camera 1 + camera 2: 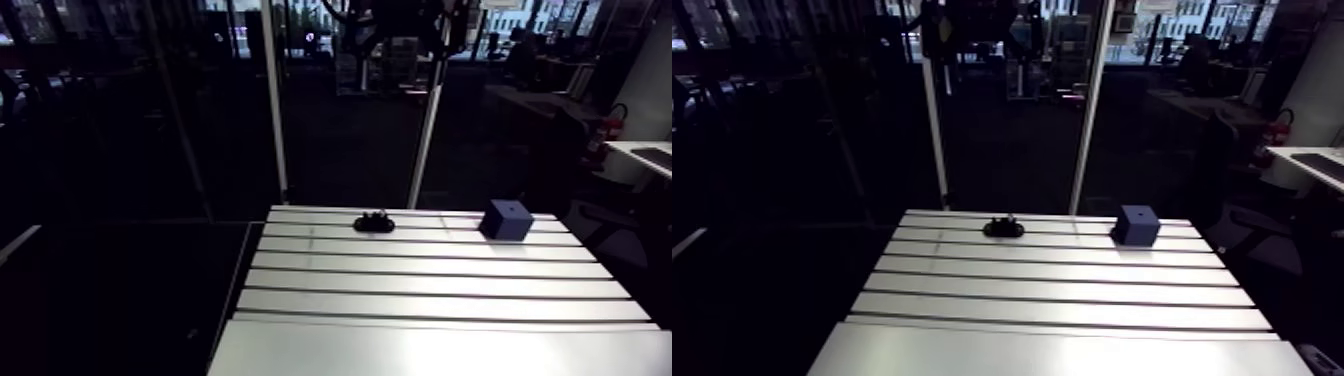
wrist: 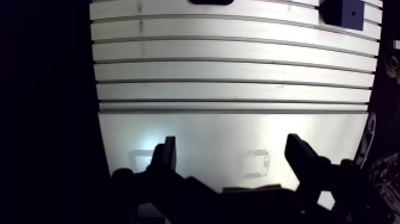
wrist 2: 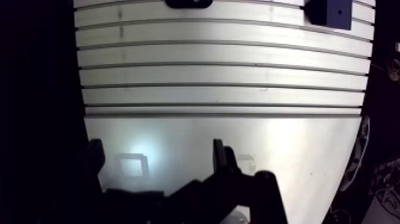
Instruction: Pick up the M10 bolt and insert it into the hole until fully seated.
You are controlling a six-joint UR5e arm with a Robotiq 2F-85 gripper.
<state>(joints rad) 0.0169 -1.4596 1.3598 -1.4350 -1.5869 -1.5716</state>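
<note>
Gripper (image 2: pixel 231 143): 2 fingers wide apart, nothing held, over the table (image 2: pixel 238 71) near its smooth front strip | M10 bolt (image 1: pixel 378 215): apparently on black holder (image 1: pixel 374 224) at far edge, too small to confirm | blue block (image 1: pixel 506 220): 1 hole (image 2: pixel 353 10), beside holder, not touching.
</note>
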